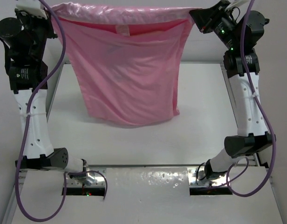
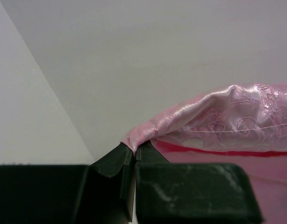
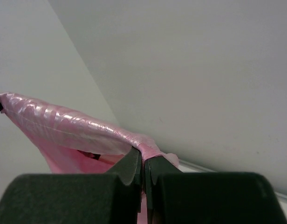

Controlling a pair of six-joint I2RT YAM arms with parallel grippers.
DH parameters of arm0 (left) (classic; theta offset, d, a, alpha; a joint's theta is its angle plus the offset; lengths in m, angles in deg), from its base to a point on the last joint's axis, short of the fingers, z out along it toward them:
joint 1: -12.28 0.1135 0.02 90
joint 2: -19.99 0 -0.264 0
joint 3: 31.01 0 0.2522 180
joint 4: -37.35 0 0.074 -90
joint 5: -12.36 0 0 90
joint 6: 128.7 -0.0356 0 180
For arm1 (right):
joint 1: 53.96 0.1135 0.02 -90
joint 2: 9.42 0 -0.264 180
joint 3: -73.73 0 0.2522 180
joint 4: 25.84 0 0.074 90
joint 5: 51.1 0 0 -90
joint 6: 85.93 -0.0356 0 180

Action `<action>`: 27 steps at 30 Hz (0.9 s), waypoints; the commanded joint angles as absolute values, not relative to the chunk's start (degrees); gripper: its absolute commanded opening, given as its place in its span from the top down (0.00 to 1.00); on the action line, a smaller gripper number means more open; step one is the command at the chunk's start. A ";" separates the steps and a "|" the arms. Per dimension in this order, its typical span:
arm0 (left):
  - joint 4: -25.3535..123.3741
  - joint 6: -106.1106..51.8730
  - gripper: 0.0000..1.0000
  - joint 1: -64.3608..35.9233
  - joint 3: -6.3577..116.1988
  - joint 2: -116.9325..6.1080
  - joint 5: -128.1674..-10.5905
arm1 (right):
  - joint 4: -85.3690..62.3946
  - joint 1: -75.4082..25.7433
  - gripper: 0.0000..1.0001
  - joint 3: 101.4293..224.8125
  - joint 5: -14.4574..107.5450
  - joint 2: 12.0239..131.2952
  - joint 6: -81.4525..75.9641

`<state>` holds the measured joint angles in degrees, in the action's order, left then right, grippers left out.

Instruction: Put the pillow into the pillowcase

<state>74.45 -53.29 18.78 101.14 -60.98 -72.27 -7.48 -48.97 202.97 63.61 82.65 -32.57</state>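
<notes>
The pillowcase (image 1: 129, 79) hangs as an open sack over the table (image 1: 204, 135), its top hem stretched taut between the two arms. The left gripper (image 2: 134, 156) is pinched tight on one hem corner and the right gripper (image 3: 143, 161) on the other. The mouth gapes slightly, showing darker pink lining. A small pale patch (image 1: 122, 30) sits just inside, perhaps a label. The body hangs limp and fairly flat, and its lower edge is near or touching the table.
</notes>
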 commanded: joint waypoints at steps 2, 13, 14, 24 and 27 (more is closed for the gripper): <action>68.69 -54.08 1.00 21.07 104.04 -58.14 -74.39 | -13.83 -50.18 1.00 207.02 62.64 77.94 -32.58; 72.20 -49.95 1.00 20.98 99.57 -65.07 -68.86 | -15.68 -51.85 1.00 208.78 65.62 88.39 -38.55; 72.99 -49.51 1.00 20.98 98.51 -65.95 -68.07 | -15.86 -51.76 1.00 208.78 66.14 90.84 -39.77; 74.06 -43.98 1.00 19.31 114.19 -94.82 -67.36 | -26.74 -52.55 1.00 223.79 56.24 116.23 -50.24; 67.69 -39.85 1.00 18.79 129.86 -102.50 -67.10 | -32.44 -52.55 1.00 225.74 47.45 117.32 -49.72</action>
<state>75.47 -44.24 18.65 119.85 -100.89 -65.83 -19.72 -51.24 220.76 58.37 120.05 -47.39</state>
